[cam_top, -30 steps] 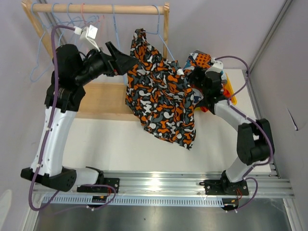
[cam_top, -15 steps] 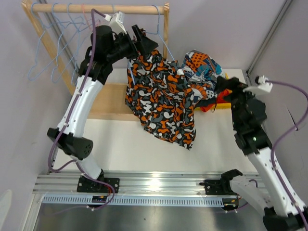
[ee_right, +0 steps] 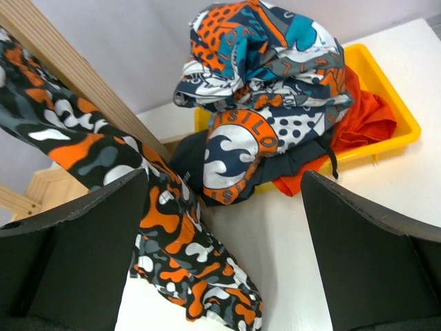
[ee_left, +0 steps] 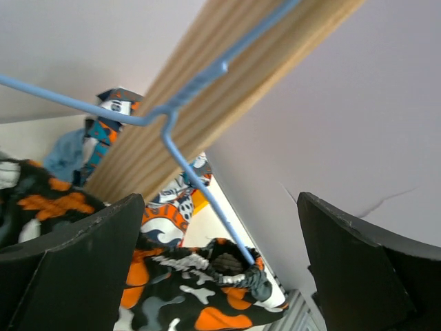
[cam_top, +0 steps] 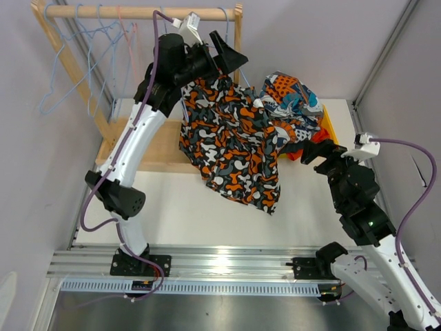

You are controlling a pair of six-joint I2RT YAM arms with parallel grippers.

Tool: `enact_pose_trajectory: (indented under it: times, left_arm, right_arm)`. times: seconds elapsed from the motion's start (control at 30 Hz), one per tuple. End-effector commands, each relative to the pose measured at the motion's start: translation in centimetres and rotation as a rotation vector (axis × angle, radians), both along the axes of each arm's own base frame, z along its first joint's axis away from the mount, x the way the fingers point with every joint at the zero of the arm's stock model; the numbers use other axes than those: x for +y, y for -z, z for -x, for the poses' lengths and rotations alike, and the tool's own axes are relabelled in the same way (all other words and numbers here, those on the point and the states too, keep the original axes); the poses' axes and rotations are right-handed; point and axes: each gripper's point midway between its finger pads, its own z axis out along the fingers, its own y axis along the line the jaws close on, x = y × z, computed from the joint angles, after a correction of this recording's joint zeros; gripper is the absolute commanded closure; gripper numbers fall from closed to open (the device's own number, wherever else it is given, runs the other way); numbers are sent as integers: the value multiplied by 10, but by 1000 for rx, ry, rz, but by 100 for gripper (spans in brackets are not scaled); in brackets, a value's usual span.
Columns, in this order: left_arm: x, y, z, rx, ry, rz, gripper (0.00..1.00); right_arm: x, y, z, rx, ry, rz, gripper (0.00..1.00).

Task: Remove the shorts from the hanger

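Observation:
The orange-black-white blotch-print shorts hang by the waistband from a blue wire hanger on the wooden rod. Their lower part is draped onto the table. My left gripper is up by the rod, open, its fingers either side of the hanger wire and waistband without touching them. Other shorts are piled in a yellow bin: the blue-and-orange print pair on top, with plain orange and dark grey under it. My right gripper hangs open and empty, just short of the pile.
Several empty wire hangers hang at the rod's left end. The rack's wooden base lies under the shorts and its right post stands beside my left gripper. Walls close in behind and to the right. A metal rail runs along the front.
My left arm moved right along the rod, to the hanger. My right arm drew back from the pile toward the near right.

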Motion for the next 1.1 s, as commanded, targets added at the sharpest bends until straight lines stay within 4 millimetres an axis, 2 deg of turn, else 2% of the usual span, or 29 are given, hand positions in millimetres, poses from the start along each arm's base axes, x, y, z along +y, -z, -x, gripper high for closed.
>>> enact_pose_trajectory:
  times: [0.0, 0.17, 0.23, 0.27, 0.3, 0.37, 0.4, 0.47, 0.5, 0.53, 0.57, 0.67, 0.73, 0.77, 0.87, 0.9, 0.97, 1.03, 1.07]
  left_arm:
    - [-14, -25, 3, -53, 11, 65, 1]
    - [-27, -19, 1, -36, 28, 75, 2]
    - [-30, -16, -1, -30, 27, 76, 6]
    - [-32, -16, -2, -33, 28, 81, 11]
    - [-35, -14, -3, -28, 31, 83, 22]
    - [-36, -17, -4, -29, 33, 99, 38]
    - [-37, -17, -5, -25, 35, 102, 53]
    - [-38, -20, -5, -26, 33, 109, 63]
    - [-38, -21, -4, -25, 35, 110, 75]
    - [-38, -23, -2, -26, 35, 114, 79]
    - [-38, -23, -1, -24, 35, 115, 90]
    - [-34, -29, 6, -19, 38, 116, 100]
    - [-31, -28, 12, -1, 34, 105, 100]
    - [-27, -35, 18, -6, 34, 108, 100]
    - [-20, -38, 28, 5, 28, 99, 100]
    - [-16, -45, 35, -1, 32, 103, 100]
    - [-12, -56, 45, -11, 43, 119, 100]
    - [-7, -74, 58, -39, 59, 143, 100]
    - [-5, -77, 61, -39, 60, 148, 100]
  right_arm:
    - [-2, 2, 3, 4, 10, -6, 0]
    - [-3, 5, 4, 4, 12, -4, 0]
    - [-4, 7, 4, 6, 13, -2, 1]
    - [-4, 7, 5, 6, 13, 0, 1]
    - [-4, 7, 5, 3, 13, 0, 1]
    - [-5, 11, 5, 10, 15, 7, 1]
    - [-5, 12, 5, 11, 15, 7, 1]
    - [-4, 16, 5, 19, 10, 15, 0]
    - [-4, 18, 4, 23, 12, 15, 1]
    - [-4, 18, 5, 20, 12, 14, 1]
    - [-3, 20, 4, 24, 7, 15, 0]
    - [-1, 23, 3, 27, -3, 13, 1]
    - [4, 22, 2, 21, -23, 12, 0]
    - [9, 21, 2, 17, -51, 10, 1]
    - [24, 8, 0, -15, -118, -2, 1]
    - [35, -4, 1, -45, -172, -15, 1]
    - [51, -15, -1, -61, -232, -18, 1]
    - [71, -41, 4, -117, -314, -22, 0]
    - [83, -42, 0, -111, -341, -7, 1]
